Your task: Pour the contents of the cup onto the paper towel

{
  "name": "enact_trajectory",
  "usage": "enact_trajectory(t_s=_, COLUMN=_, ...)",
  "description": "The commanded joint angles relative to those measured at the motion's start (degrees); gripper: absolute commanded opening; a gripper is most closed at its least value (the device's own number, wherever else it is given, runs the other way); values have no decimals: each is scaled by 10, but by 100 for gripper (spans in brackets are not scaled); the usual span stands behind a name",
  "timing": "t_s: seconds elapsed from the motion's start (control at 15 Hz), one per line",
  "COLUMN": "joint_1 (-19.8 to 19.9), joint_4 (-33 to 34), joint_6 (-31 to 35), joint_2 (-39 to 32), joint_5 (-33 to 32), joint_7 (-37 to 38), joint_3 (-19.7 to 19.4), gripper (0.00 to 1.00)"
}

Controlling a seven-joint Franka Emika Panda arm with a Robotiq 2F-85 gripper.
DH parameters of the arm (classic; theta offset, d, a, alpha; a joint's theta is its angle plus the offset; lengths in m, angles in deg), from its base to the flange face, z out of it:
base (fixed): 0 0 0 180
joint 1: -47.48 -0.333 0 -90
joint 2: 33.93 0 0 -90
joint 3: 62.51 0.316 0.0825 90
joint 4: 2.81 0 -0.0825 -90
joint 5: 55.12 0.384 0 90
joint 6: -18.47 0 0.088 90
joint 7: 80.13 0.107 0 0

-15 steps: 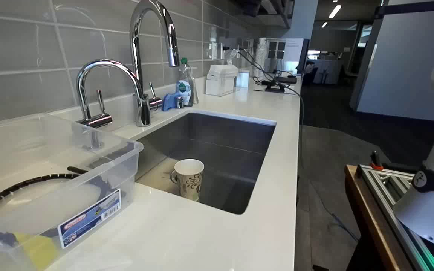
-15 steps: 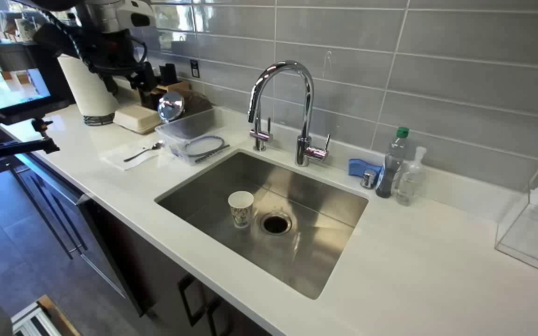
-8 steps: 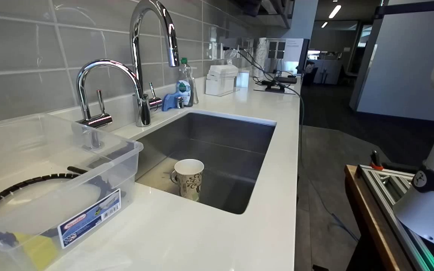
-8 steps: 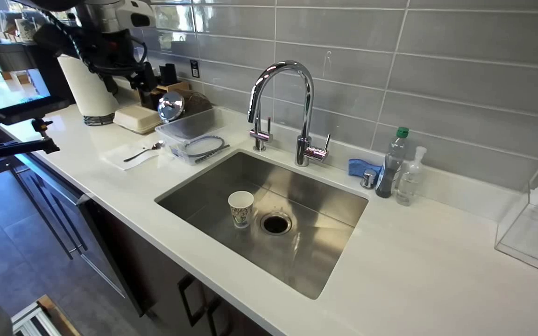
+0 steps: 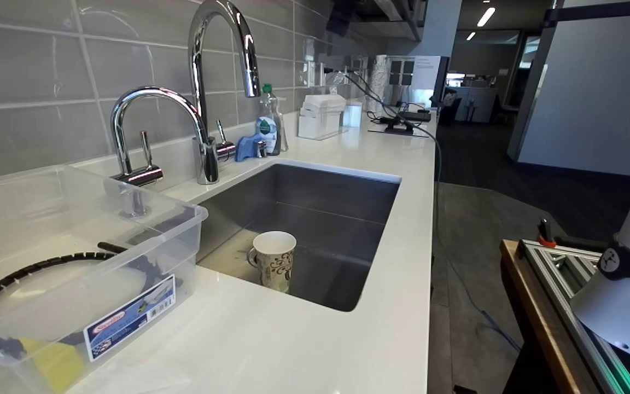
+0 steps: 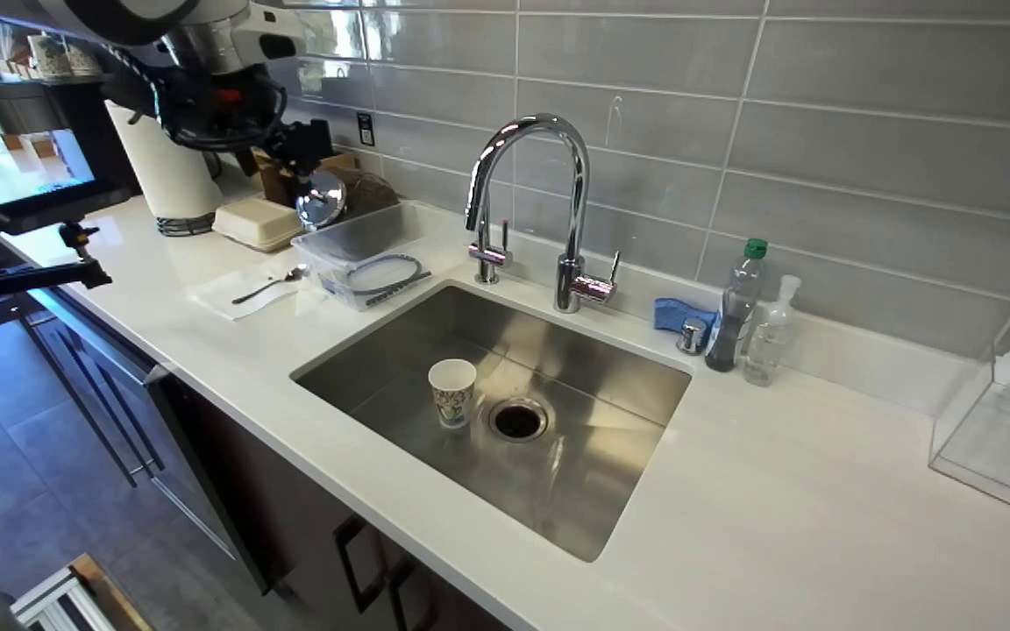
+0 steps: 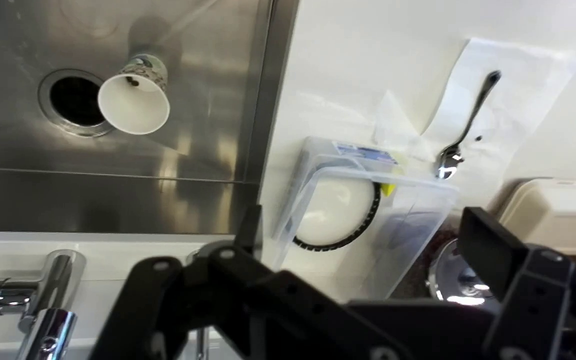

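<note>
The cup (image 6: 452, 399), pale with a dark printed pattern, stands upright in the sink near the drain, in both exterior views. From above, the wrist view shows the white inside of the cup (image 7: 133, 107) with a few small dark bits in it. A white paper towel (image 7: 523, 85) lies flat on the counter beyond the clear bin, a spoon and a dark speck on it. High over the counter near the bin hangs my gripper (image 6: 299, 158), well away from the cup. Its fingers (image 7: 490, 255) are spread wide in the wrist view, nothing between them.
A clear plastic bin (image 7: 413, 240) holding a dark ribbed hose sits between sink and paper towel. Chrome faucets (image 6: 575, 210) rise behind the sink (image 6: 593, 526). A beige container (image 6: 258, 223), a shiny round lid (image 6: 321, 200) and a paper roll (image 6: 163, 166) stand further along the counter.
Over the last half second my arm and gripper have shifted right, toward the sink, in an exterior view. The cup, bin and paper towel have not moved.
</note>
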Motion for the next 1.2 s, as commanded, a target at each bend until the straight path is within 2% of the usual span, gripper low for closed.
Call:
enact_trajectory(t_s=0.0, joint_1=52, joint_4=8, joint_6=77, joint_2=-71, joint_5=-79, joint_7=131, joint_3=55, gripper=100)
enact_trajectory(t_s=0.33, joint_1=105, joint_4=1, joint_6=135, joint_2=-146, joint_5=-199, joint_7=332, joint_3=84, gripper=100)
enact_trajectory(t_s=0.73, joint_1=118, joint_4=-16, joint_6=160, joint_2=-220, joint_5=-308, joint_7=556, joint_3=47, gripper=100)
enact_trajectory(t_s=1.0, joint_1=102, joint_4=-15, joint_6=156, joint_2=-267, joint_5=-306, joint_7=670, joint_3=10, gripper=100)
enact_trajectory(t_s=1.13, joint_1=89, joint_4=-12, joint_6=168, joint_2=-296, joint_5=-284, joint_7=676, joint_3=-3, gripper=100)
